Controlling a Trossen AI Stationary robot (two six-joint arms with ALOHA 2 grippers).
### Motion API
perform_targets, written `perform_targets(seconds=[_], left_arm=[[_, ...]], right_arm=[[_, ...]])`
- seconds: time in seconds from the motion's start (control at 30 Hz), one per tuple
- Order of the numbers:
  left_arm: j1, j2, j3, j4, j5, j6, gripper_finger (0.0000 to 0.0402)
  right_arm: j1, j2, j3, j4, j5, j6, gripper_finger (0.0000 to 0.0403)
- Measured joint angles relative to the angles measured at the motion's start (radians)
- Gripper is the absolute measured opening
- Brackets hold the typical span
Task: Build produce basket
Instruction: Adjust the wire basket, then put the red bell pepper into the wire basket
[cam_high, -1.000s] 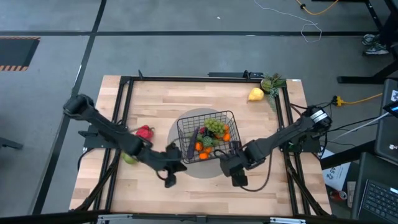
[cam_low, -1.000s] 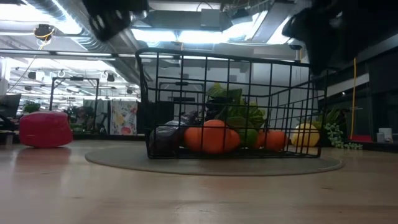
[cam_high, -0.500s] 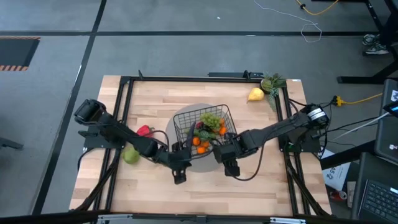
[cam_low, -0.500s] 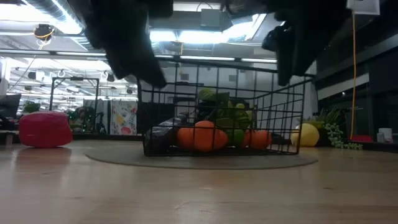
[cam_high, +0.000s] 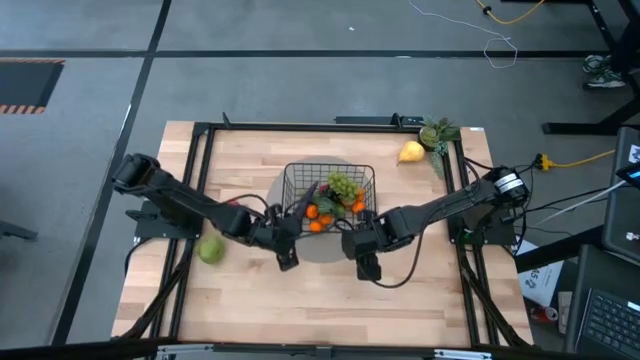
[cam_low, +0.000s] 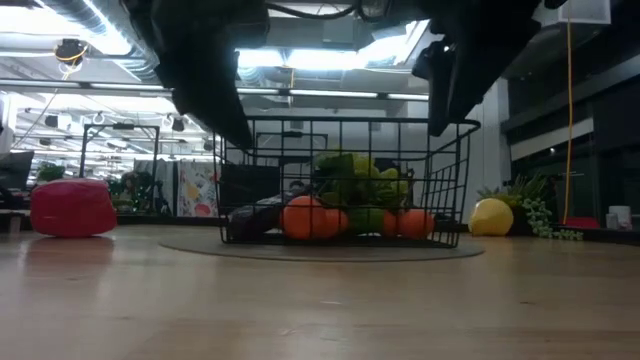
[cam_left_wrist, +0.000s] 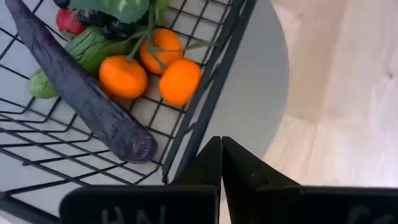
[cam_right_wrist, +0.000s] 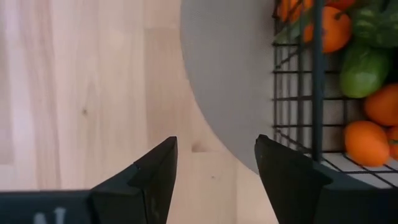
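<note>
The basket sits between the pinched-together left end effector and the spread right end effector.

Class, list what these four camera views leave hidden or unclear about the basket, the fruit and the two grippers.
- High view: left gripper partly covers the red pepper.
- Low view: dark arms block the basket top corners.
- Left wrist view: picture edge cuts off the eggplant.
- Right wrist view: right gripper open; edge crops the oranges.

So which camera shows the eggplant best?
The left wrist view: the eggplant lies unobstructed along the basket floor. High view shows a dark sliver, low view a dark shape behind wire; right wrist view misses it.
</note>
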Motion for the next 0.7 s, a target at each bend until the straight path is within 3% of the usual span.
perform_targets(seconds=[0.2,0.3,0.43,0.53,0.7], left_arm=[[-0.030,-0.058,0.055,-0.031,0.137,0.004,0.0000],[-0.065,-0.115,0.109,-0.174,0.168,0.053,0.0000],[-0.084,-0.215,0.150,-0.487,0.091,-0.008,0.0000],[-0.082,-0.292,0.151,-0.703,-0.001,-0.083,0.0000],[-0.046,-0.343,0.150,-0.845,-0.083,-0.028,0.0000]], right_arm=[[0.003,0.000,0.000,-0.021,-0.038,0.004,0.0216],[0.017,0.000,0.000,-0.045,-0.123,0.033,0.0216],[0.050,0.000,0.000,-0.083,-0.253,0.125,0.0216],[0.083,0.000,0.000,-0.138,-0.293,0.163,0.0216],[0.122,0.000,0.000,-0.292,-0.276,0.193,0.0216]])
